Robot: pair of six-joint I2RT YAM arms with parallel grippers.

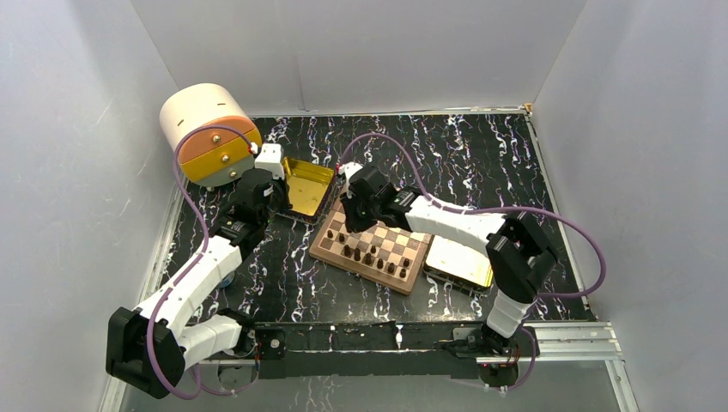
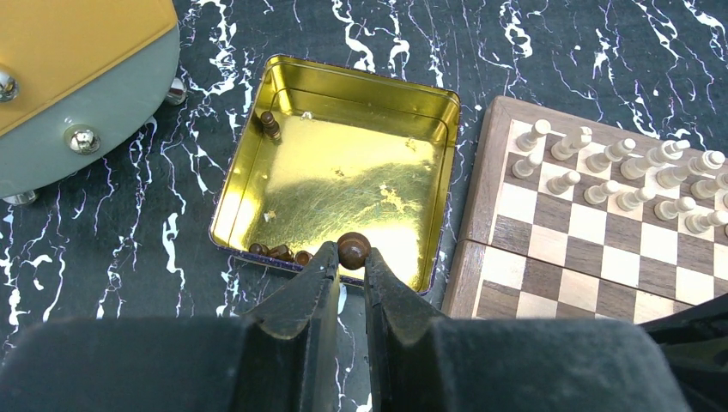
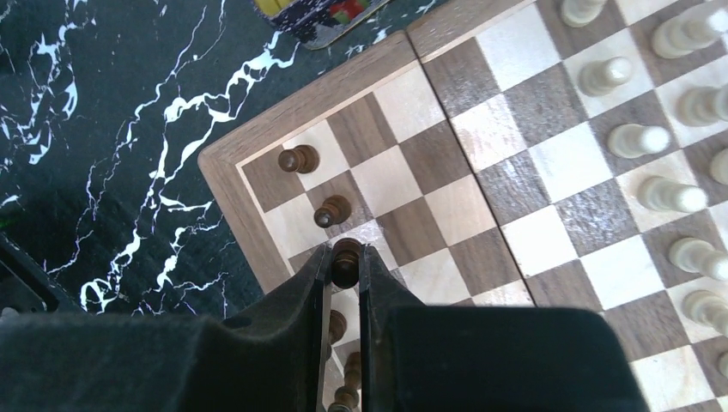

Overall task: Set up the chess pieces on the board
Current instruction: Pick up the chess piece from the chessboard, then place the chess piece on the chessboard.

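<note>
The board (image 2: 481, 197) lies right of a gold tray (image 2: 343, 184). My left gripper (image 2: 350, 253) is shut on a dark round-headed chess piece (image 2: 353, 247), above the tray's near edge. One dark piece (image 2: 270, 125) stands in the tray's far corner and a few more (image 2: 279, 253) lie along its near wall. My right gripper (image 3: 346, 257) is shut on a dark piece (image 3: 346, 262) over the board's edge column near a corner (image 3: 232, 197). Two dark pieces (image 3: 298, 159) (image 3: 330, 212) stand just beyond it, and more show behind the fingers. Light pieces (image 3: 640, 137) line the opposite side.
A cream and orange drum (image 1: 209, 133) sits at the back left, close to the tray. A second gold tray (image 1: 459, 262) lies against the board's right side. White walls enclose the black marbled table (image 1: 481, 163).
</note>
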